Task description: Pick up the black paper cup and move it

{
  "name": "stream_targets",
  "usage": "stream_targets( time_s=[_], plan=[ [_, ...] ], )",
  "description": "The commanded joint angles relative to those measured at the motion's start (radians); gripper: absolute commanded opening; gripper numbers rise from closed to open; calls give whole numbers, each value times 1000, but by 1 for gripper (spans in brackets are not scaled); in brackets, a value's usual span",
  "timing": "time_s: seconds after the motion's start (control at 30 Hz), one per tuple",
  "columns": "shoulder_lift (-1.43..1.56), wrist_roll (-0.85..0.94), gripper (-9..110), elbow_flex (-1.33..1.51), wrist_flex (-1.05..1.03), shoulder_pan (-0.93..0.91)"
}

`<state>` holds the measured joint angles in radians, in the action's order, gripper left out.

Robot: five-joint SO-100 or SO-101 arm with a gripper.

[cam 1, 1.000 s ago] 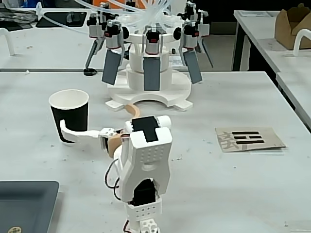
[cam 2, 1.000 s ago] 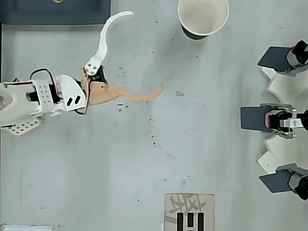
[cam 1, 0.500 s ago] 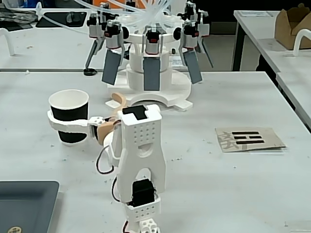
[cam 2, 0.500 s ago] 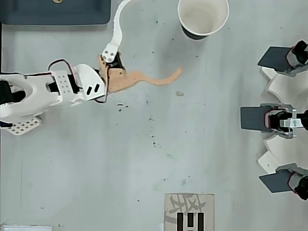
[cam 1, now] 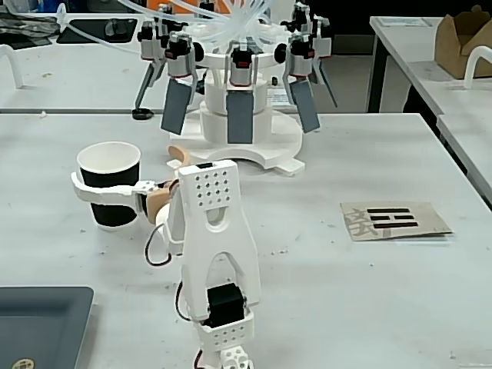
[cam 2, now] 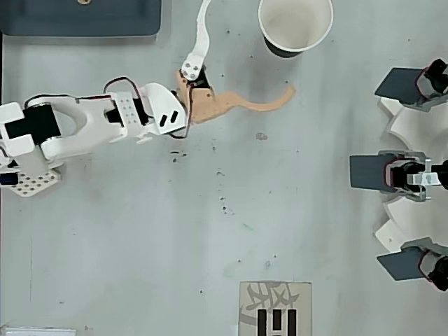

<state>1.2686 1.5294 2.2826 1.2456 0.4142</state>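
Note:
The black paper cup (cam 1: 109, 201) (cam 2: 295, 24) stands upright on the white table, its white inside empty. My gripper (cam 1: 125, 165) (cam 2: 247, 47) is open wide beside it. In the overhead view the white finger (cam 2: 198, 42) points toward the top edge, left of the cup and apart from it. The tan finger (cam 2: 259, 103) reaches right, and its tip ends just below the cup without touching. The cup sits at the mouth of the jaws. Seen from the fixed view, the white finger (cam 1: 104, 192) crosses in front of the cup's wall.
A white stand with several grey paddles (cam 1: 240, 115) (cam 2: 381, 171) fills the table's far side. A printed card (cam 1: 396, 221) (cam 2: 274, 311) lies flat. A dark tray (cam 1: 38, 323) (cam 2: 80, 17) sits near the arm's base. A cardboard box (cam 1: 461, 38) rests on another table.

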Motion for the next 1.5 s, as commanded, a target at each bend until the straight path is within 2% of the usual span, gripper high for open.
stream_targets(
  time_s=[0.0, 0.87, 1.47],
  plan=[
    [-17, -9, 51, -95, -11, 12],
    [-396, -17, 51, -604, -152, 64],
    [-466, -29, 51, -723, -210, 101]
  ],
)
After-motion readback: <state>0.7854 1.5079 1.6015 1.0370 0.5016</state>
